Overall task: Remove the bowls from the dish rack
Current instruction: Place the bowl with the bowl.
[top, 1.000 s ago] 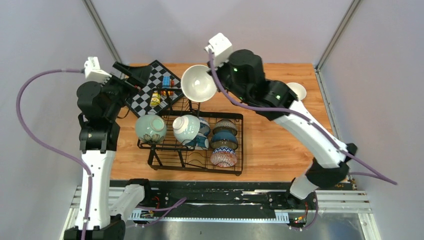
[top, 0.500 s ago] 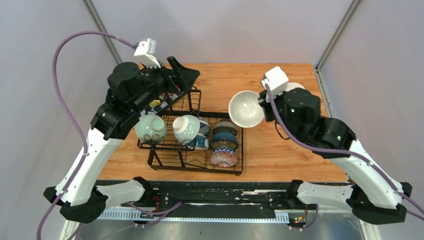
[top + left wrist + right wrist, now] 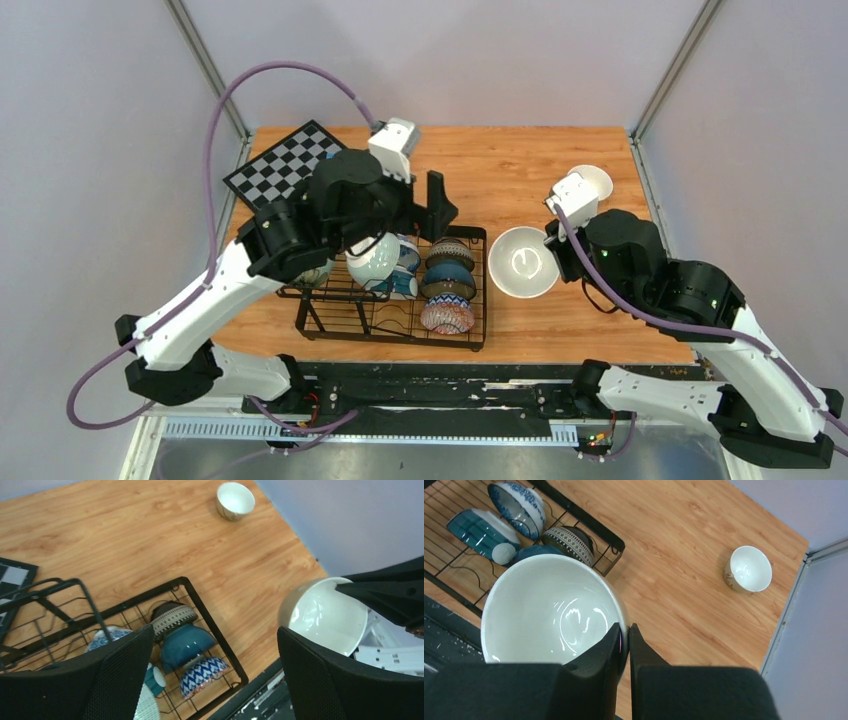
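Note:
The black wire dish rack (image 3: 484, 300) holds several bowls: a cream one (image 3: 372, 258), a brown patterned one (image 3: 450, 252), a dark teal one (image 3: 447, 278) and a blue-white one (image 3: 447, 315). A mint bowl (image 3: 315, 272) is mostly hidden under my left arm. My left gripper (image 3: 440, 212) hovers open and empty above the rack's back right part; between its fingers (image 3: 215, 635) I see the teal bowl (image 3: 187, 642). My right gripper (image 3: 628, 630) is shut on the rim of a large white bowl (image 3: 549, 610), held above the table just right of the rack (image 3: 589, 522).
A small white bowl (image 3: 597, 180) stands upright on the wooden table at the far right, near the wall. A black-and-white chessboard (image 3: 285, 165) lies at the far left corner. Bare wood lies between the rack and the small bowl.
My left arm swung right from the chessboard to above the rack. My right arm carried the white bowl from over the rack's back, right and down, to beside the rack.

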Controlling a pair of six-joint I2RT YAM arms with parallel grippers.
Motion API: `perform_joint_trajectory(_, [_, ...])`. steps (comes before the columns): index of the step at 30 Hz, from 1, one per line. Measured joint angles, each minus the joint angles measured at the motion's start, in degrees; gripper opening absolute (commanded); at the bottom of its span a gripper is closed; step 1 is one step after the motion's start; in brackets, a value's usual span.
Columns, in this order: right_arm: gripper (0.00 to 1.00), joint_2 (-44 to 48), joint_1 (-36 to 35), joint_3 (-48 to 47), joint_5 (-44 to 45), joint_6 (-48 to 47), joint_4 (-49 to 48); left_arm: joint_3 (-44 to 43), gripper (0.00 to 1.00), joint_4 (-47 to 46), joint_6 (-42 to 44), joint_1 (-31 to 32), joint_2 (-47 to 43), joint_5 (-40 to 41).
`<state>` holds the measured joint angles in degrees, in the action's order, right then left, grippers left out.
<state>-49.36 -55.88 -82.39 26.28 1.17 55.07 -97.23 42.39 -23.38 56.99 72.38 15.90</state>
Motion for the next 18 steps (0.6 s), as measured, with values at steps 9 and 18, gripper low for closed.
perform_joint_trajectory(9, [0.0,-0.1,0.0,0.2,-4.2,0.8,3.5,-4.1,0.9,2.4,0.0,6.8,10.4,-0.3])
perform_joint_trajectory(18, [0.0,-0.8,0.0,1.8,-6.6,0.8,3.5,-8.5,0.81,4.4,0.1,8.0,18.2,-2.0])
